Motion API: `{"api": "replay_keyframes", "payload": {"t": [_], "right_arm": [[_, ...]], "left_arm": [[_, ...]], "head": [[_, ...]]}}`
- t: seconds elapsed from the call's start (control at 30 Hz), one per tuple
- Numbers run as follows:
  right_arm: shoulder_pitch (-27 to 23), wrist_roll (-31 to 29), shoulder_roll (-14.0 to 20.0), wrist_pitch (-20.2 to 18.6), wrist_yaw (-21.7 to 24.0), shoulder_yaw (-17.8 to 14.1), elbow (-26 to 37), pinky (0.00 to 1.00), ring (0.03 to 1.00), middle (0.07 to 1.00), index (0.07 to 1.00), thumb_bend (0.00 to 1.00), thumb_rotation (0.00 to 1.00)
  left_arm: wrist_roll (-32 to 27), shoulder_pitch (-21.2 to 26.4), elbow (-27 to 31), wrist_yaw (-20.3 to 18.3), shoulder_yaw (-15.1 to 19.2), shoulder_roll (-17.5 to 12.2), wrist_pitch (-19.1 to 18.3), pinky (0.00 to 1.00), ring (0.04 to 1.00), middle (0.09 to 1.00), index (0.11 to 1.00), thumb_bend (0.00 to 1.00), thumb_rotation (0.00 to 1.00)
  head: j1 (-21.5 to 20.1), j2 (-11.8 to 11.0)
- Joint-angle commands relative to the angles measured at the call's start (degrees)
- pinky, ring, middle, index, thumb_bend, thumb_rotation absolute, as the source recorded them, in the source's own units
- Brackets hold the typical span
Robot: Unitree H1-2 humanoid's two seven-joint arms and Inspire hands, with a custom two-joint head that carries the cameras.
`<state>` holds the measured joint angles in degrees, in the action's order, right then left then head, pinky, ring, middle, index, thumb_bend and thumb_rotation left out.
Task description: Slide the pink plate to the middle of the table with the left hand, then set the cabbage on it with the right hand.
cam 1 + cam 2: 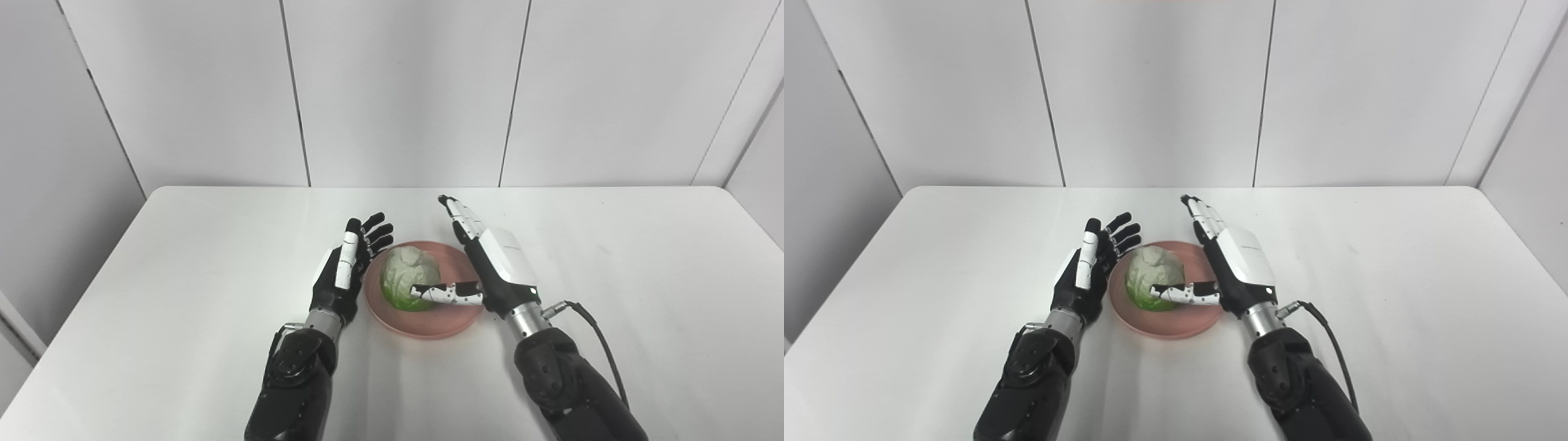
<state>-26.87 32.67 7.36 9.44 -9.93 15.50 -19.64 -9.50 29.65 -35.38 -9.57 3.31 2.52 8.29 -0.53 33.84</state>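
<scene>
The pink plate [429,321] lies near the middle of the white table. The pale green cabbage [409,277] rests on it. My left hand [347,269] is open, fingers apart, right beside the plate's left rim and holding nothing. My right hand [490,260] is open along the plate's right side, its fingers straight and pointing away from me. Its thumb reaches left over the plate to the front of the cabbage, and I cannot tell if it touches. Both hands also show in the right eye view, left hand [1087,269] and right hand [1234,260].
The white table [612,257] carries only the plate and cabbage. White wall panels stand behind its far edge. A black cable [597,334] loops from my right wrist.
</scene>
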Motion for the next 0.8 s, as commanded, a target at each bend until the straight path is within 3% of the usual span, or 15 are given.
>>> {"api": "replay_keyframes", "payload": {"t": [0.0,0.13,0.27,0.37,0.5,0.77], "right_arm": [[0.28,-5.14,-1.46,0.85,0.09,-2.64,2.69,0.84,0.967,1.0,1.0,0.76,0.55],[2.29,-15.58,-4.14,2.23,2.3,-7.18,3.1,0.89,0.982,1.0,1.0,0.71,0.67],[2.54,-21.89,-5.12,2.11,4.64,-9.59,2.87,0.99,0.998,1.0,1.0,0.69,0.86],[2.14,-29.25,-6.16,2.37,7.67,-12.11,2.09,1.0,1.0,1.0,1.0,0.71,0.87],[1.56,-34.75,-6.92,2.17,9.74,-14.57,0.87,1.0,1.0,1.0,1.0,0.76,0.9],[1.54,-36.64,-6.84,1.7,11.56,-15.05,-0.93,1.0,1.0,1.0,1.0,0.68,0.96]], "left_arm": [[0.12,-1.39,-0.33,1.09,0.47,-0.49,0.05,0.98,0.903,0.874,0.861,0.85,1.0],[0.26,-1.75,0.82,2.07,1.28,-0.75,1.26,1.0,0.937,0.907,0.895,0.84,1.0],[0.26,-1.73,0.94,2.66,1.58,-1.14,1.57,0.99,0.945,0.913,0.903,0.85,1.0],[0.45,-1.85,0.99,3.11,1.63,-1.34,2.0,0.98,0.957,0.924,0.915,0.85,1.0],[1.06,-2.28,0.69,2.9,0.97,-1.62,3.84,1.0,0.995,0.979,0.972,0.84,1.0],[2.63,-3.44,0.99,3.85,-0.12,-1.15,5.53,1.0,1.0,1.0,1.0,0.84,1.0]], "head": [[-0.08,-0.1],[0.08,0.42],[-0.11,0.48],[-0.39,-0.02],[-0.66,-0.15],[-0.35,-0.19]]}}
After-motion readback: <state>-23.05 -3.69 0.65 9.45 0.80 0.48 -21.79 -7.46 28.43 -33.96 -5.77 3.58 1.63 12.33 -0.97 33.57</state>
